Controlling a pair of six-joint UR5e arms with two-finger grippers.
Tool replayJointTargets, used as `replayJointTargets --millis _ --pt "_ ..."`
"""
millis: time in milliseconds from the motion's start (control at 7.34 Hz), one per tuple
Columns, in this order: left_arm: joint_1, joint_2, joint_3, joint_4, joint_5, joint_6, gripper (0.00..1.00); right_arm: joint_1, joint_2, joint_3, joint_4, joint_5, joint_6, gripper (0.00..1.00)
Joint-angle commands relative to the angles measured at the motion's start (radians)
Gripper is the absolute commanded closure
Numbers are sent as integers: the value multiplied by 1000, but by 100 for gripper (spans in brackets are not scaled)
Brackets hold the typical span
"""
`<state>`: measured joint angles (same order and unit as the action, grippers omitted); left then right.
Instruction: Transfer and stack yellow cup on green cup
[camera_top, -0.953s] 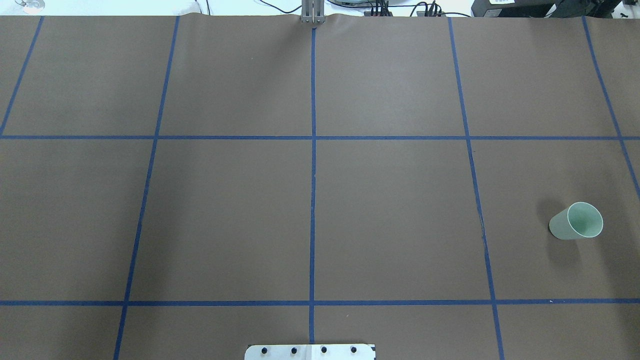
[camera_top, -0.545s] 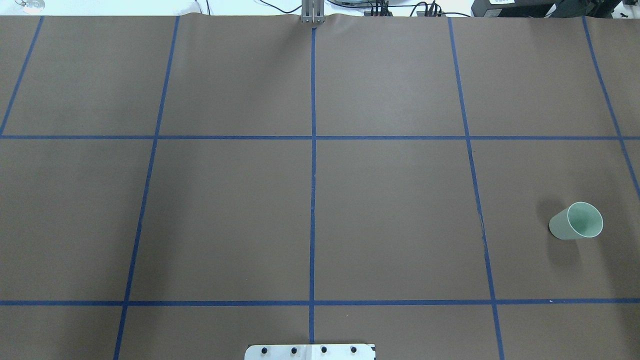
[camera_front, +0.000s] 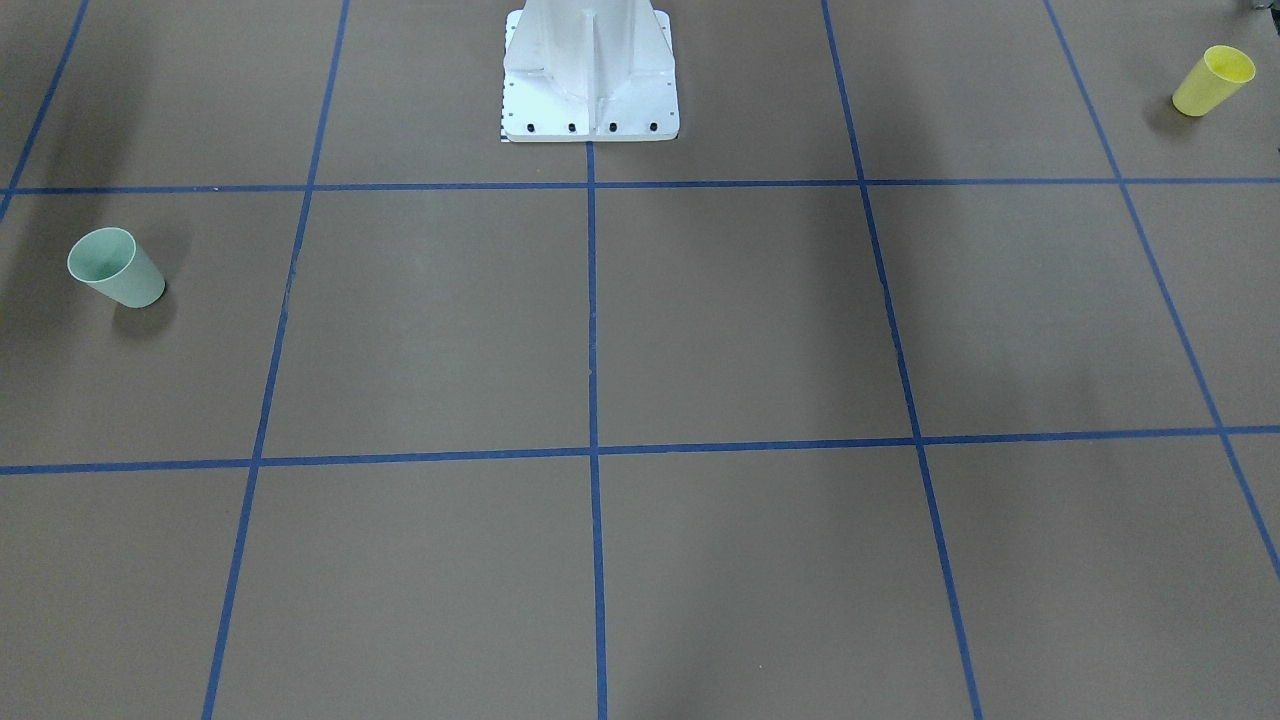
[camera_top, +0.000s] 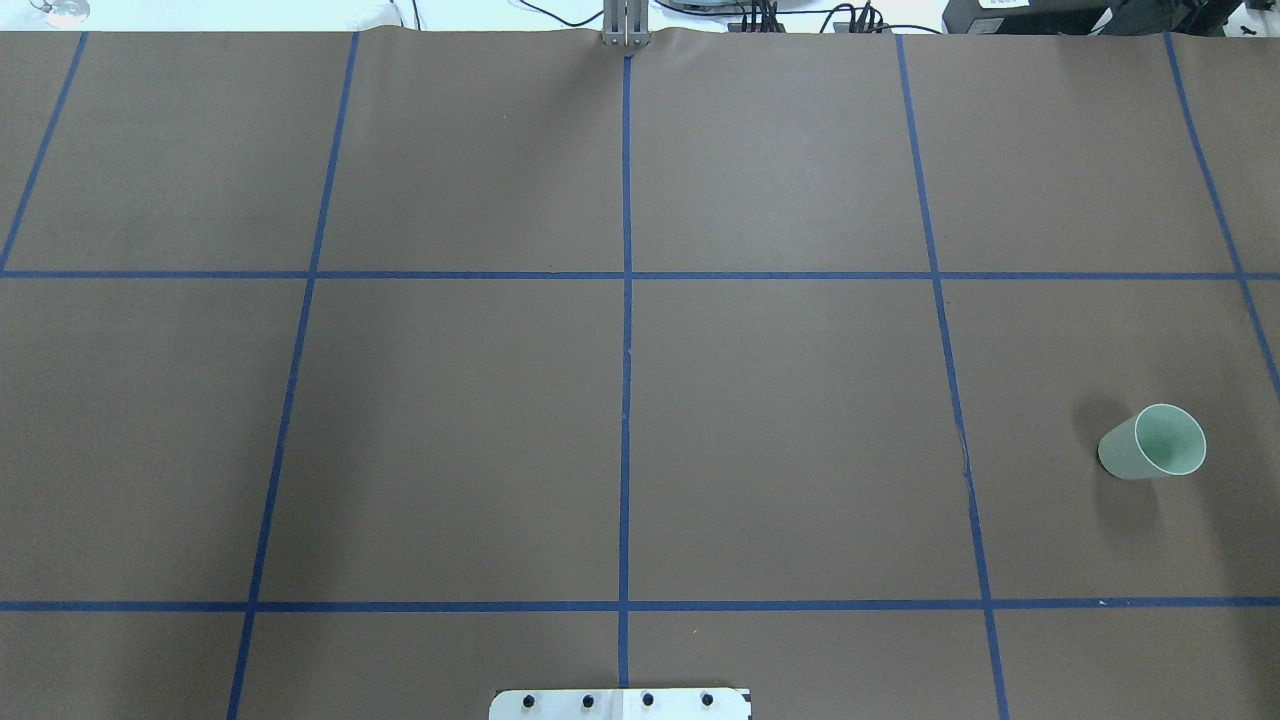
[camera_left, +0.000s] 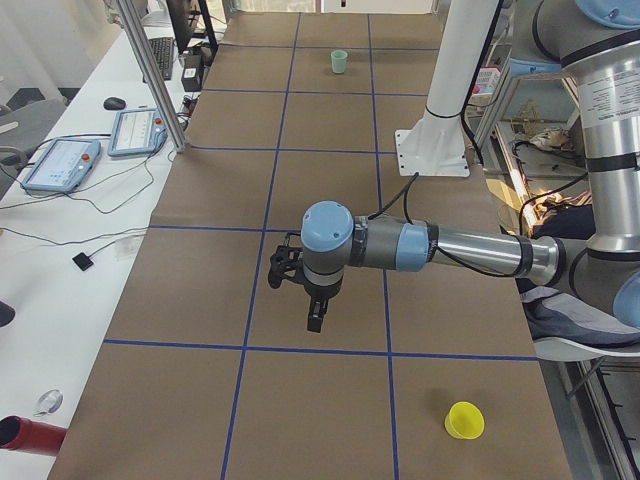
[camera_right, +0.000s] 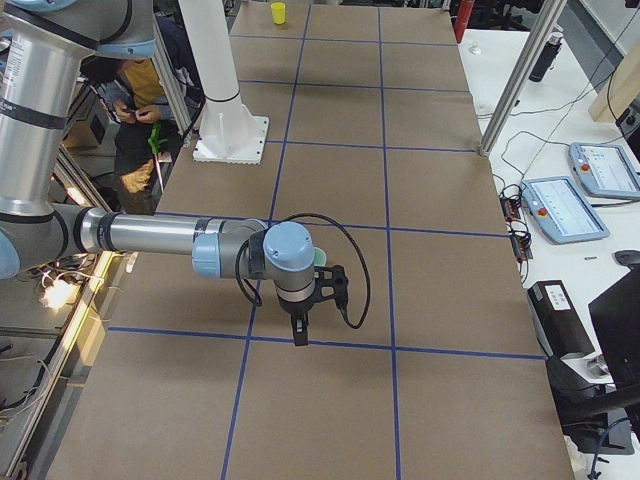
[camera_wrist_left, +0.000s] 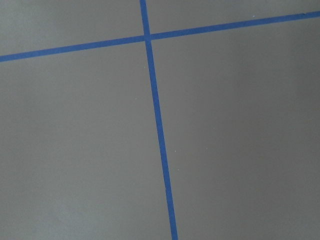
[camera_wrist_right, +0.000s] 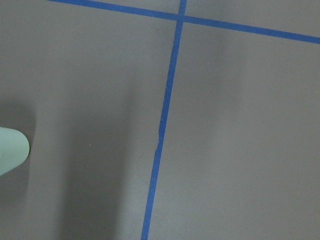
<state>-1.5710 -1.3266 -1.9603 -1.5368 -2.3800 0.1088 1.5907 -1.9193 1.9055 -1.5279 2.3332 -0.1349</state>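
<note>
Brown worktop shows nothing moved: the green cup stays at the overhead view's right edge, the yellow cup at the front-facing view's upper right. The left tool and right tool hover; open or closed, I cannot tell. Transfer probably hasn't begun.

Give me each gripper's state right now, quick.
Left gripper: open or closed cannot be told from the side view; nothing in it.
Right gripper: cannot be told either; nothing in it.
</note>
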Motion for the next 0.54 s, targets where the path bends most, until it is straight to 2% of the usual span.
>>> replayJointTargets --millis 0,409 --pt "-1 -29 23 -122 5 -1 0 11 -3 -2 -2 -8 0 0" --pt "-3 -45 32 -152 -4 3 0 28 -24 -5 0 -14 0 0"
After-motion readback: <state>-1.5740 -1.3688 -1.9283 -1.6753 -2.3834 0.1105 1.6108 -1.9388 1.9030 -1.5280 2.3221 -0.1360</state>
